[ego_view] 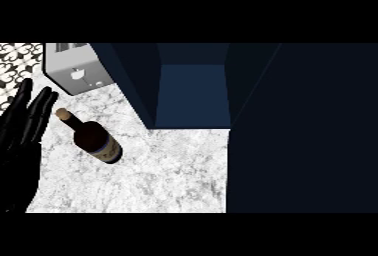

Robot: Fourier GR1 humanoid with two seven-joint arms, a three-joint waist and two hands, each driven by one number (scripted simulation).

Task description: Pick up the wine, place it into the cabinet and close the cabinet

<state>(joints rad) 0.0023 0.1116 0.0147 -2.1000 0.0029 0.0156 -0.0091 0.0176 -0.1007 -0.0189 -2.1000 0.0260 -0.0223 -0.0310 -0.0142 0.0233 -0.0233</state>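
Surface: white marble with grey veining [170, 170], filling the middle of the head view, patterned black-and-white tile at the far left corner [18, 57].
Left hand: black [22, 130], at the view's left edge, resting open, palm toward the scene.
Fingers: straight and slightly apart [44, 102], pointing up toward the toaster, clamped on nothing.
Right hand: out of sight.
Wine: dark bottle [92, 137] standing upright on the surface, just right of the fingers, apart from them; cork-coloured top [63, 114] nearest the fingertips, base to the lower right in the view.
Label: pale band with a blue edge [111, 151] near the base of the bottle; writing too small to read, brand cannot be told.
Toaster: silver box [74, 70] beyond the fingertips, at the far left of the surface, well apart from the bottle; small dark marks on its front, unreadable.
Cabinet: dark blue, standing open [192, 90], far right of the fingers; blue inner wall lit, interior holding no bottle.
Cabinet door: dark panel [303, 130] covering the right of the view, swung open.
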